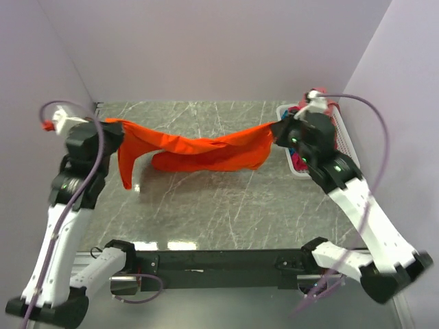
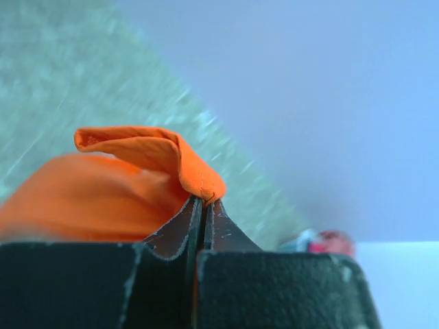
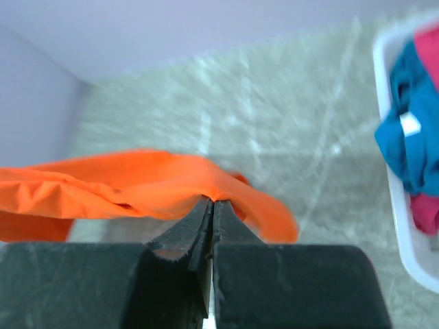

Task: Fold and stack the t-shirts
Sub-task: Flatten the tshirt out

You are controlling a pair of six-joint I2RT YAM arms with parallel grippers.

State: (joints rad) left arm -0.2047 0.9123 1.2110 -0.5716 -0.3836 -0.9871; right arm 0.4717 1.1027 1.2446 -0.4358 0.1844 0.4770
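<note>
The bright orange t-shirt (image 1: 199, 152) hangs stretched in the air between my two grippers, sagging in the middle above the marble table. My left gripper (image 1: 113, 125) is shut on its left edge; in the left wrist view the jaws (image 2: 204, 200) pinch an orange fold (image 2: 158, 154). My right gripper (image 1: 280, 129) is shut on its right edge; in the right wrist view the jaws (image 3: 212, 201) pinch the orange cloth (image 3: 137, 181). The teal blue t-shirt (image 3: 411, 140) and the magenta t-shirt (image 3: 426, 209) lie crumpled in the basket. The dusty rose pink shirt shows only as a pink edge (image 3: 429, 48).
The white slatted basket (image 1: 291, 162) stands at the table's right side, partly behind my right arm. Its rim shows in the right wrist view (image 3: 398, 199). Lilac walls enclose the table on the left, back and right. Purple cables loop from both arms.
</note>
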